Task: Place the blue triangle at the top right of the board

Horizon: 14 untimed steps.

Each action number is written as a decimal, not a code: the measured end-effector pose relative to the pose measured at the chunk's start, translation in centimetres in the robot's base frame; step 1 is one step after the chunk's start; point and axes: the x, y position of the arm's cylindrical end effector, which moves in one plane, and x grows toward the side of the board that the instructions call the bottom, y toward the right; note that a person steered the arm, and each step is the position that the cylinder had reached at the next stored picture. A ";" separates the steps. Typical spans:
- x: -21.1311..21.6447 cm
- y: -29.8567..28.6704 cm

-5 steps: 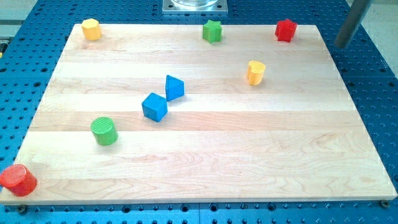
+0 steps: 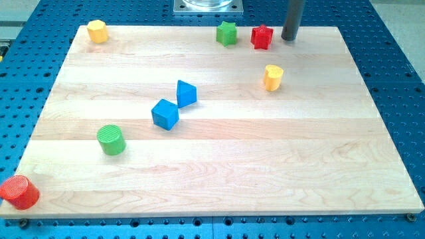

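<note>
My tip (image 2: 289, 38) sits at the far edge, just right of the red star (image 2: 262, 37); it is a bare rod and grips nothing. The blue triangle (image 2: 186, 93) lies mid-board, touching the blue cube (image 2: 165, 114). Risk: a push could drag the cube or strike the yellow block (image 2: 273, 77).

The blue triangle (image 2: 186, 93) lies near the board's middle, its lower corner touching the blue cube (image 2: 165, 114).
</note>
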 end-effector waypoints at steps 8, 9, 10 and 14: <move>14.7 -20.1; 11.9 -19.3; 11.0 -10.7; 8.4 -17.5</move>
